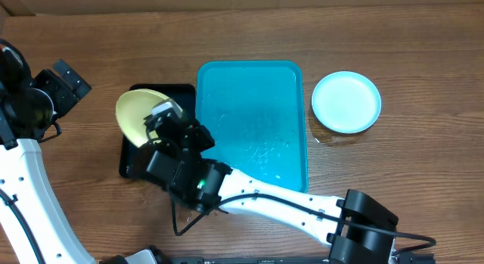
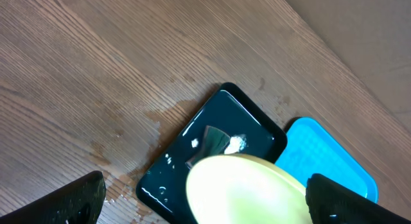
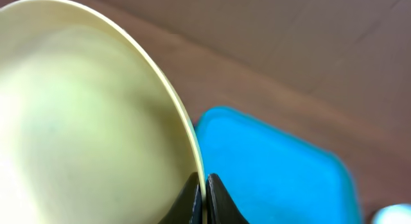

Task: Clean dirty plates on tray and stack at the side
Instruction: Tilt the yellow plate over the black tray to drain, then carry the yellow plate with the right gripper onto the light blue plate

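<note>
Overhead, tray: we see the bright cyan-blue tray flat on the wooden table, with rounded corners, a raised rim and wet glints on its floor.
Overhead, yellow-green plate: the yellow-green plate is off the tray, just past its left edge. It is tilted up above the black tray, pale and round, and we make out no smears on it.
Overhead, right gripper: the right gripper reaches across the tray's near left corner and holds that plate by the rim nearest the tray.
Overhead, light cyan plate: the light cyan plate lies flat on the table to the right of the tray, clear of its rim. It has a paler centre, and a small wet patch sits between the two.
Left wrist, left gripper: the left gripper is spread wide and holds nothing. Its dark fingers show at both lower corners.
Left wrist, black tray: it is glossy with white specks, it lies against the tray's corner, and the yellow-green plate partly covers it.
Right wrist, grip: two dark fingertips pinch the plate's thin rim from both sides.
Right wrist, plate: its smooth, pale yellow-green face fills the left side. The tray is a blur beyond its edge, and we cannot tell whether the face carries any blue marks.
</note>
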You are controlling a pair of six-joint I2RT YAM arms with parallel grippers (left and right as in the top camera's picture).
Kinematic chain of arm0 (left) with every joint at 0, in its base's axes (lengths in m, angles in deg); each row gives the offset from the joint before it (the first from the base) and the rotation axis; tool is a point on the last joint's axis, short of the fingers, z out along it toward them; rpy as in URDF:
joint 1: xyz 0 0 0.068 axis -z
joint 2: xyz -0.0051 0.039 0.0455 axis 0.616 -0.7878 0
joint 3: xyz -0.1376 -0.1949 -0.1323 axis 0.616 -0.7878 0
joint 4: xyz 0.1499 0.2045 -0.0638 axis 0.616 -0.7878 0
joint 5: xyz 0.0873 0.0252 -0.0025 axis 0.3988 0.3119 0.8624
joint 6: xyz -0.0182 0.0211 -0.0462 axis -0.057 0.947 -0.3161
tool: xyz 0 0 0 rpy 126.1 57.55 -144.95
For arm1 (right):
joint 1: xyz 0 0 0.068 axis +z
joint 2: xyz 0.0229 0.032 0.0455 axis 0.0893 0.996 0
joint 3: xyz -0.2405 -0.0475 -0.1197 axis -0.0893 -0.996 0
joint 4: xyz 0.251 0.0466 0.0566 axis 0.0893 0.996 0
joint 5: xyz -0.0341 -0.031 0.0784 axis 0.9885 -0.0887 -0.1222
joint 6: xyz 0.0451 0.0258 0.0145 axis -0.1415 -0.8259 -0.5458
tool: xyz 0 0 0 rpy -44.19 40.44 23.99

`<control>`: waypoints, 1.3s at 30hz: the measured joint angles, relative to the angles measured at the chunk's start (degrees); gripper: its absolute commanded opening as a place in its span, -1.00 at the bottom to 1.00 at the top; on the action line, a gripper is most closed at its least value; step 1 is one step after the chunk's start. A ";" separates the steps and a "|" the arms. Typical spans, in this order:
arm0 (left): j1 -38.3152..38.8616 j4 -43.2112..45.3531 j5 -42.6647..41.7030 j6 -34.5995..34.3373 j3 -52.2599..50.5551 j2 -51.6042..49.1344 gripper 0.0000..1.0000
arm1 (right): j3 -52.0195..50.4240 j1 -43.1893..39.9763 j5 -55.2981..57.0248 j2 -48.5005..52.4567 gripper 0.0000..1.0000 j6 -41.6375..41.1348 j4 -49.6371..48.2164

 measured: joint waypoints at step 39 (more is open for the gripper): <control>0.00 0.00 0.00 0.00 0.00 0.00 1.00 | -0.04 -61.13 -31.63 0.00 -0.92 -22.08 36.22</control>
